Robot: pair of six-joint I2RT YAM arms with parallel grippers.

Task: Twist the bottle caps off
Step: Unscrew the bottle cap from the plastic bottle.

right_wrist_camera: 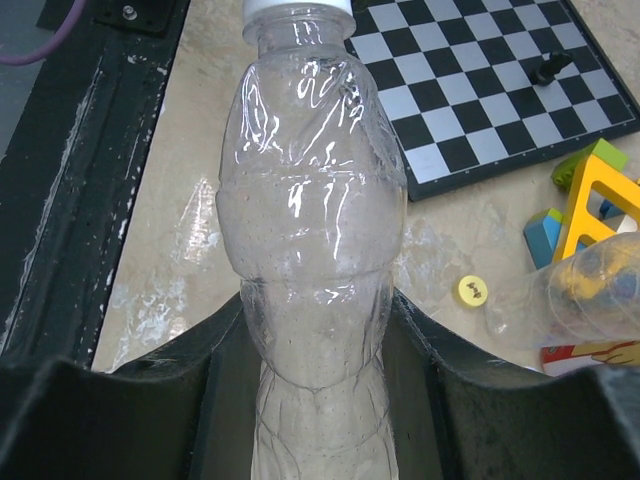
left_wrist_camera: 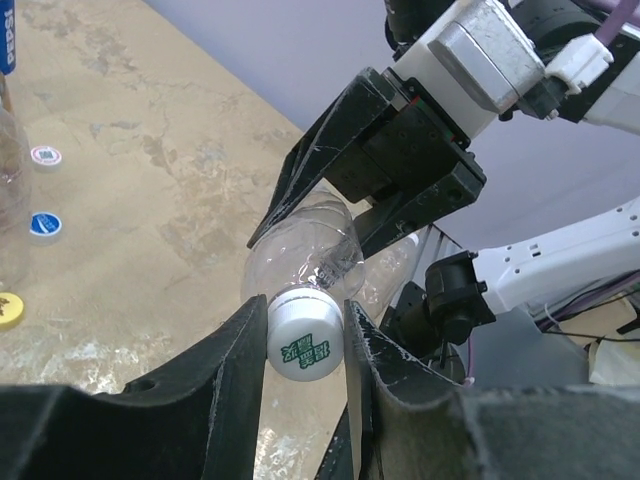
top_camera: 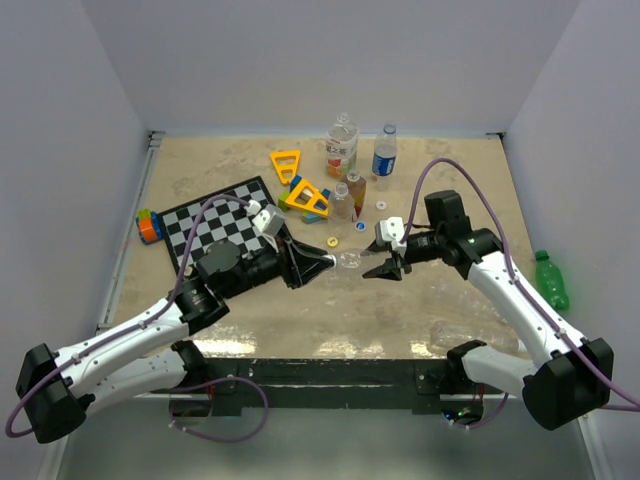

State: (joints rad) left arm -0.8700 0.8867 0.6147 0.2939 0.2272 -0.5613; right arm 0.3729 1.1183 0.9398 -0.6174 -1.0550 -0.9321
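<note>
A clear unlabelled bottle (top_camera: 350, 262) hangs on its side above the middle of the table, held between both arms. My left gripper (top_camera: 328, 263) is shut on its white cap (left_wrist_camera: 305, 345), which has green print on top and sits squeezed between the two black fingers (left_wrist_camera: 235, 350). My right gripper (top_camera: 380, 268) is shut on the bottle's lower body (right_wrist_camera: 310, 200), with its pads pressed against both sides of the narrow waist. In the right wrist view the cap (right_wrist_camera: 298, 8) shows at the top edge.
A chessboard (top_camera: 215, 225) lies at the left, with yellow triangular toys (top_camera: 310, 197) behind it. Several bottles (top_camera: 342, 145) stand at the back. A green bottle (top_camera: 550, 280) lies beyond the table's right edge. Loose yellow (top_camera: 333, 241), blue (top_camera: 358, 225) and white (top_camera: 381, 207) caps lie behind the grippers.
</note>
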